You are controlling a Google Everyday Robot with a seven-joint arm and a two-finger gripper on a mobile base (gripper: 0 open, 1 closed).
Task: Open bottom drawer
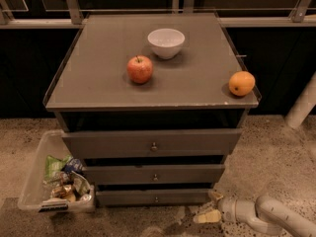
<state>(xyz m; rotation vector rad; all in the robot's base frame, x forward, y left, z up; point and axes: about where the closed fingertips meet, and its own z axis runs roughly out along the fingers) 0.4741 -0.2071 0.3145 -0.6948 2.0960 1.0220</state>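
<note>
The bottom drawer (128, 197) is the slimmest dark grey front of three, at the foot of the cabinet, with a small round knob (156, 199) at its centre. It looks shut, flush under the middle drawer (123, 174). My gripper (207, 207) is low at the bottom right, just off the drawer's right end and near the floor. It is open and empty, with one pale finger up by the drawer's corner and the other lower. It is well to the right of the knob.
On the cabinet top (98, 83) stand a white bowl (166, 42), a red apple (140, 69) and an orange (241, 83) near the right edge. A clear bin (34, 181) with snack packets sits on the floor at the left of the cabinet. A white post (302, 105) stands at the right.
</note>
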